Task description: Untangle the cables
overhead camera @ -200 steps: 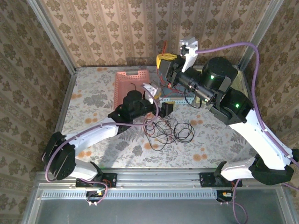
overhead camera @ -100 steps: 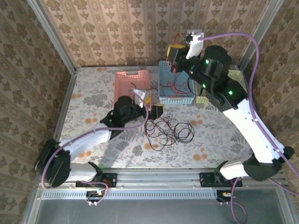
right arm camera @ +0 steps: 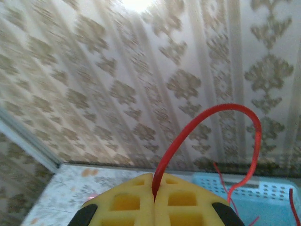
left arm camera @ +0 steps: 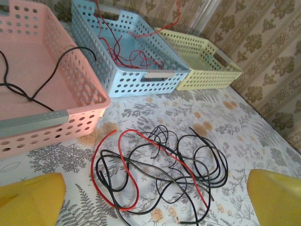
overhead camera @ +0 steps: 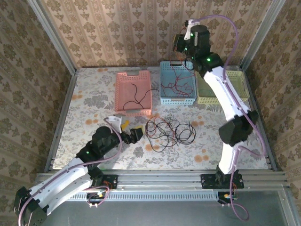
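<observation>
Lower frame: your left jaws gape empty before the tangled thin red and black cables (left arm camera: 160, 179) on the worktop (overhead camera: 94, 101). Upper centre, right jaws pinch one red cable (right arm camera: 235, 105) over the blue plastic basket (overhead camera: 178, 100); release it there next.

This looks like a robot lab dressed up to look like a room in a home. Two robot arms, the left arm (overhead camera: 59, 182) and the right arm (overhead camera: 226, 94), are bolted to a bare metal rail (overhead camera: 160, 179) at the near edge of the counter (overhead camera: 89, 99), which has a flowery cloth on it. Flat walls (overhead camera: 117, 33) with old-style patterned paper stand around the counter's other sides, held by metal posts (overhead camera: 51, 33) at its far corners.
</observation>
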